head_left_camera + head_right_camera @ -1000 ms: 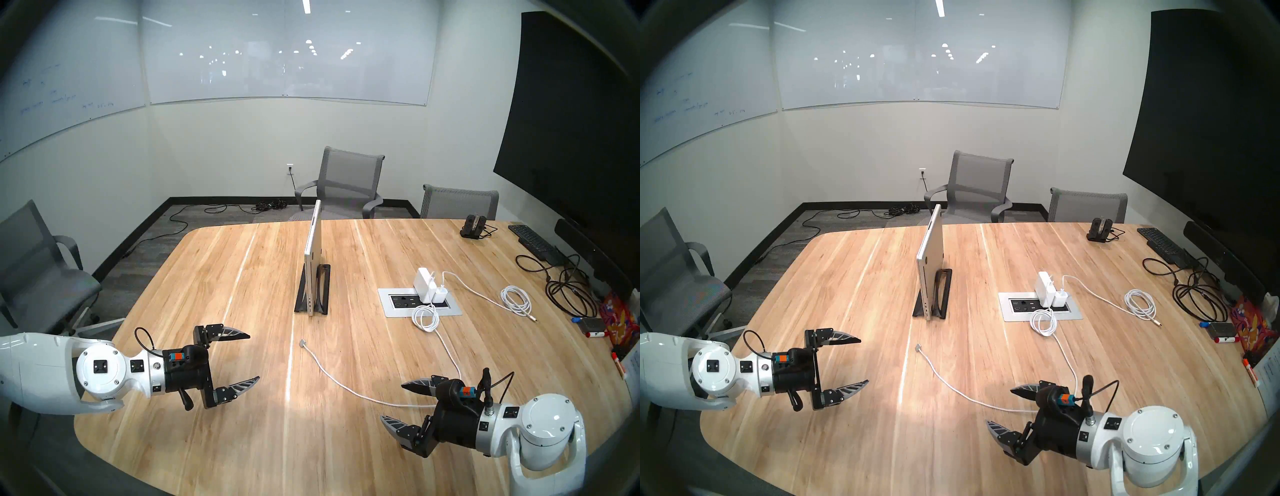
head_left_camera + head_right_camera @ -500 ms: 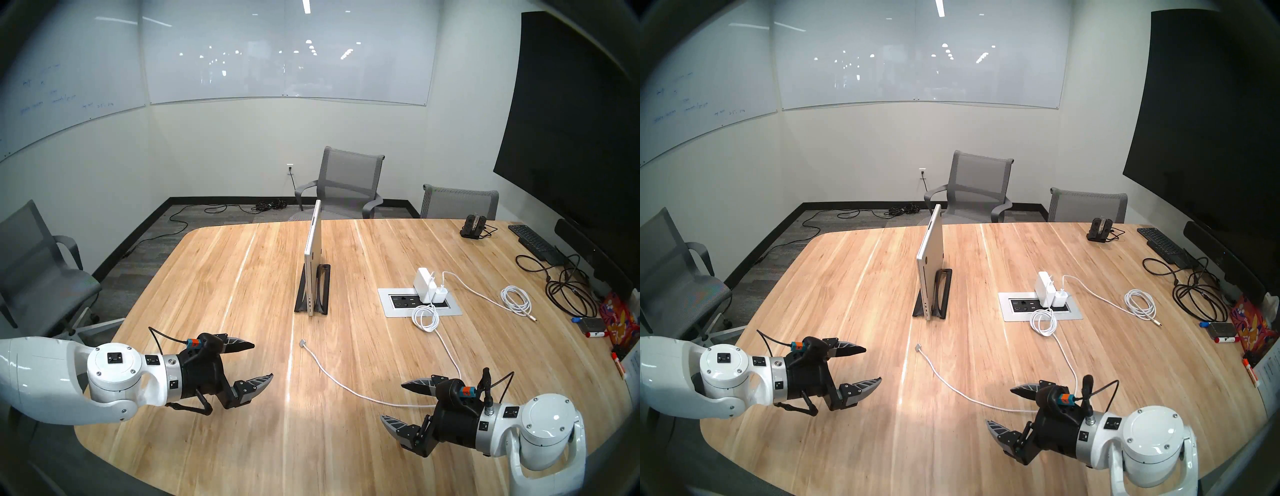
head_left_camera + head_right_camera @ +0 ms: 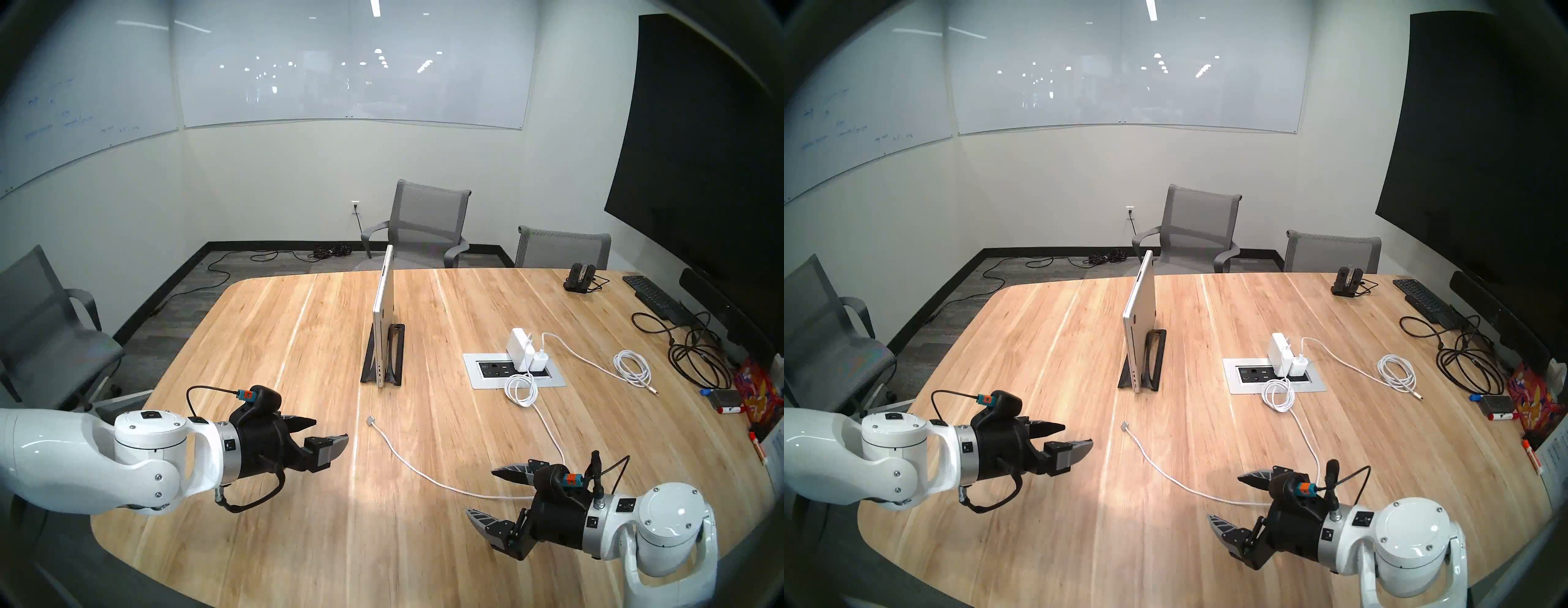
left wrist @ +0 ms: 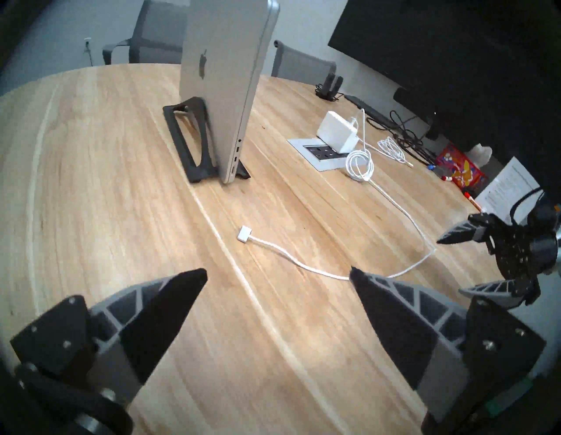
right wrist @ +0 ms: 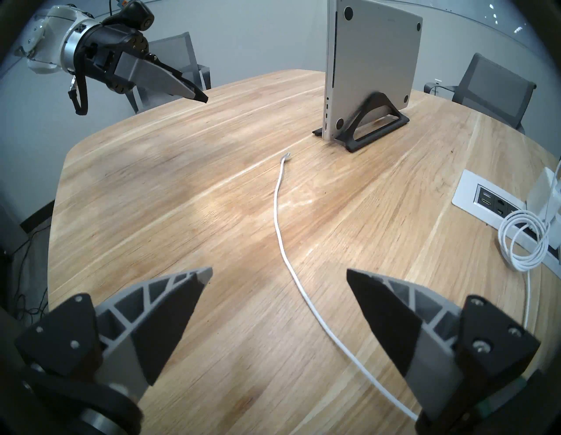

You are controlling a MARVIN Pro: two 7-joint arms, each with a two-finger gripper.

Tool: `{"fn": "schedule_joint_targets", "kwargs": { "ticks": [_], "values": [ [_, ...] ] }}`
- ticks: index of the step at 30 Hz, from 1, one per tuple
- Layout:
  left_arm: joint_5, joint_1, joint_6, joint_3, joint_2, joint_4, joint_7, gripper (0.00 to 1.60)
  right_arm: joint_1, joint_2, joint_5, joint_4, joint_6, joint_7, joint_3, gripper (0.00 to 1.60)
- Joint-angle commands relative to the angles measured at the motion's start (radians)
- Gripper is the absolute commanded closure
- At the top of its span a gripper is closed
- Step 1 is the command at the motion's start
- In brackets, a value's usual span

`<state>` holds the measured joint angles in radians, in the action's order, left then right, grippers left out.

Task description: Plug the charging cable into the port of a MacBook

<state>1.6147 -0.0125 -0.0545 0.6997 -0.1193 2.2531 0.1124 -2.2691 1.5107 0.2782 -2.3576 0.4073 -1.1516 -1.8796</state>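
The silver MacBook point(image 3: 384, 314) stands on edge in a black stand point(image 3: 396, 352) at the table's middle, its ports point(image 4: 236, 158) on the near edge, low down. The white charging cable point(image 3: 407, 463) lies loose on the wood. Its flat connector point(image 3: 370, 420) rests just in front of the laptop, touching nothing. My left gripper point(image 3: 331, 429) hovers open a short way left of the connector, which shows ahead between the fingers in the left wrist view point(image 4: 244, 237). My right gripper point(image 3: 481, 491) is open at the front right, over the cable's middle stretch point(image 5: 280, 231).
A recessed power box point(image 3: 551, 378) with a white charger brick point(image 3: 519, 339) sits right of the laptop. Farther right lie a coiled white cable point(image 3: 632, 367), black cables point(image 3: 695, 361) and a black keyboard point(image 3: 653, 297). Grey chairs stand around the table.
My left arm has rolled its wrist and pushed forward to the right, bringing the open gripper closer to the connector. The right arm, cable and laptop have not moved.
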Motion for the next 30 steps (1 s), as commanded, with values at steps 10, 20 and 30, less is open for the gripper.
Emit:
{"fn": "schedule_joint_targets", "kwargs": {
  "ticks": [10, 20, 30],
  "values": [
    [0.338, -0.001, -0.113, -0.065, -0.19, 0.066, 0.275, 0.0, 0.001, -0.001, -0.002, -0.016, 0.001, -0.004, -0.002, 0.0],
    [0.408, -0.01, -0.207, -0.094, -0.275, 0.082, 0.419, 0.0, 0.001, 0.0, -0.001, -0.016, 0.001, -0.005, -0.002, 0.0],
    [0.495, -0.006, -0.324, -0.159, -0.367, 0.112, 0.57, 0.0, 0.001, 0.001, 0.0, -0.016, 0.0, -0.006, -0.002, 0.0]
  ]
}}
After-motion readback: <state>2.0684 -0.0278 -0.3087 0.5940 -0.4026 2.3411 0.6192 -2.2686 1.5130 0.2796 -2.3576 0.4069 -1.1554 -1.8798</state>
